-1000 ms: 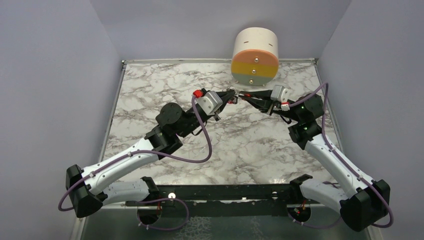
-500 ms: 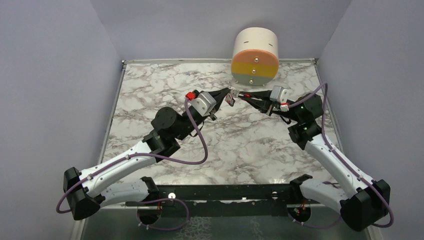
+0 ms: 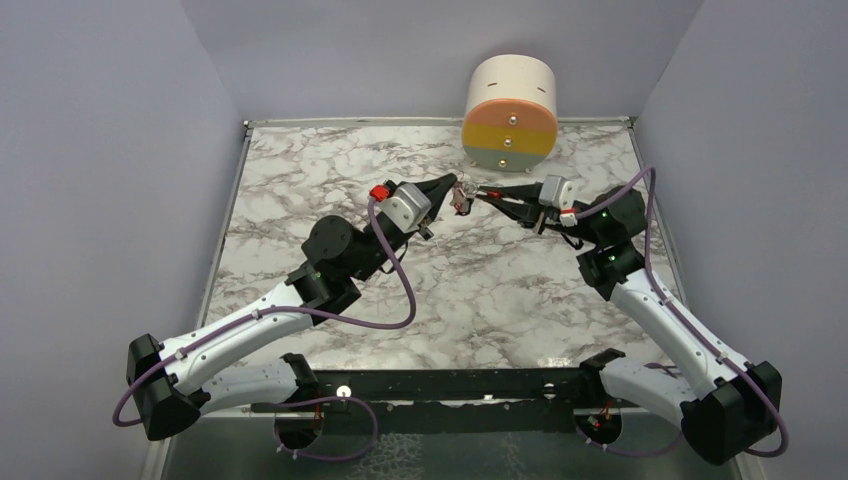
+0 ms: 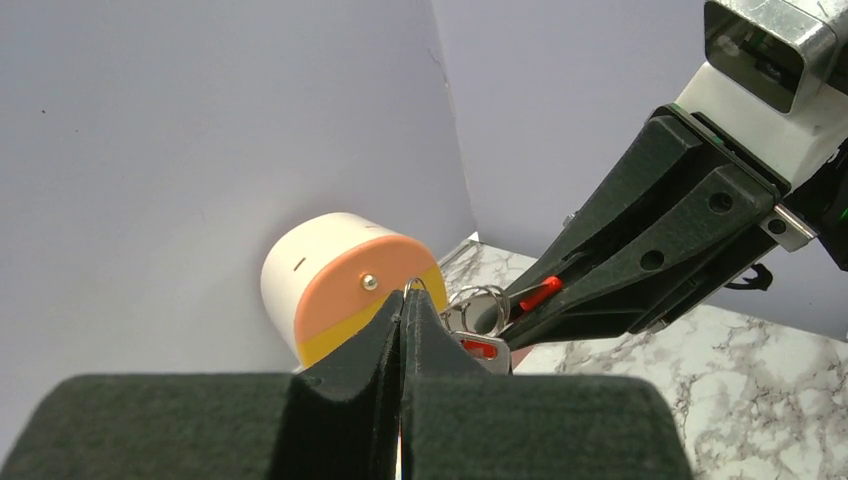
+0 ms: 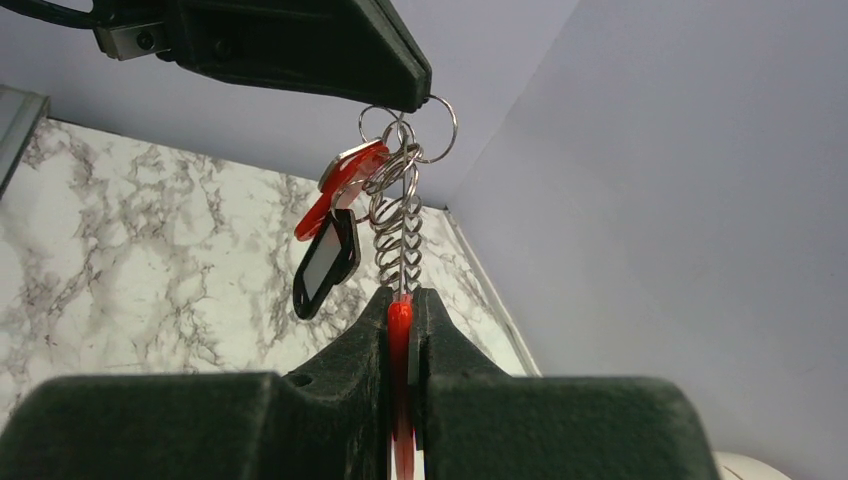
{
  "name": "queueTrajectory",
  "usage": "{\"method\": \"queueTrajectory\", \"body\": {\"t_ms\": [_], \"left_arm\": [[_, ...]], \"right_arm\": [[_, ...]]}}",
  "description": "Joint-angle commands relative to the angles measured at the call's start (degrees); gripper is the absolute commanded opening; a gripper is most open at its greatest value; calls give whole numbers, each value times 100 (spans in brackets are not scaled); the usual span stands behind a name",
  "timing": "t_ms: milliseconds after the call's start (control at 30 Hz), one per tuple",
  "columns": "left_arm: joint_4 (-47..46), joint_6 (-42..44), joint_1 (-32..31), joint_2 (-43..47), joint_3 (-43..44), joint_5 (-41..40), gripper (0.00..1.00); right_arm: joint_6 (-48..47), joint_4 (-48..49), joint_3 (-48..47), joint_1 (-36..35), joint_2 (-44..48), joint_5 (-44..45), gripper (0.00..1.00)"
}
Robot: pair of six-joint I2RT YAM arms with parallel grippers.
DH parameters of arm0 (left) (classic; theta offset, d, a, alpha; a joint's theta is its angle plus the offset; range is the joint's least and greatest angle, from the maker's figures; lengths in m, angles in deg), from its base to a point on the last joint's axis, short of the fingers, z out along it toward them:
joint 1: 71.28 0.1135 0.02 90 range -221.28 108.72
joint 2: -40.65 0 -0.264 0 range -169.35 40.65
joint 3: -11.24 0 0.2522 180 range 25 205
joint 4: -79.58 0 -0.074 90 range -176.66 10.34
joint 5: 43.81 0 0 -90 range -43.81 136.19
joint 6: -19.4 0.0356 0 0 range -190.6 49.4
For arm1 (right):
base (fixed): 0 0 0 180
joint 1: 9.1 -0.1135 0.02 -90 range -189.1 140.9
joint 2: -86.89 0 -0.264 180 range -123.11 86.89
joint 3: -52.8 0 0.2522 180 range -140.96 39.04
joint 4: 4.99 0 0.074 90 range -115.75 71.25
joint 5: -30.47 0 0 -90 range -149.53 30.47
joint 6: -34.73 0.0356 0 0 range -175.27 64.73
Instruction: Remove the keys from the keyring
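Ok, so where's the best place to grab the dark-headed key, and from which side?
Take the dark-headed key by its wide head, pinching its two flat faces. It hangs loose beside the chain, just below the red-headed key, so come from the side away from the chain, probably clear of the links.

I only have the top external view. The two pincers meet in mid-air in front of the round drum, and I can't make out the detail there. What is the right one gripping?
Observer: The right pincer is shut on the red clip, and the chain runs straight out from it.
Operator: And the left?
Observer: The left pincer pinches a thin ring at the chain's far end.
Operator: Any key off yet?
Observer: No. The red-headed key and the dark-headed key both hang at that far end, beside the chain.
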Motion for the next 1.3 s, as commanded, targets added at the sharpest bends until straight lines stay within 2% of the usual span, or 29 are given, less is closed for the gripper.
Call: {"method": "queueTrajectory", "body": {"t_ms": [0,400,500,700,800,900,1167,1267], "left_arm": [[-399,88,-2,101,90,-161,0],[-369,-69,-2,282,24,-120,0],[-222,-76,-3,414,-5,-176,14],[505,-219,-2,656,-56,-94,15],[698,-272,-2,767,-237,-36,23],[702,-181,-2,937,-513,8,30],[643,-114,-2,1052,-751,102,28],[480,-82,-3,1131,-828,70,36]], "right_arm": [[-172,-246,-172,-47,89,-382,2],[-199,-187,-122,-47,93,-197,2],[-208,-168,-117,-47,77,-134,2],[-200,-150,-114,-46,66,-52,2],[-202,-130,-91,-46,103,-20,2],[-184,-109,-83,-47,129,-12,2],[-159,-139,-110,-47,117,-36,2],[-157,-141,-105,-47,92,-39,2]]}}
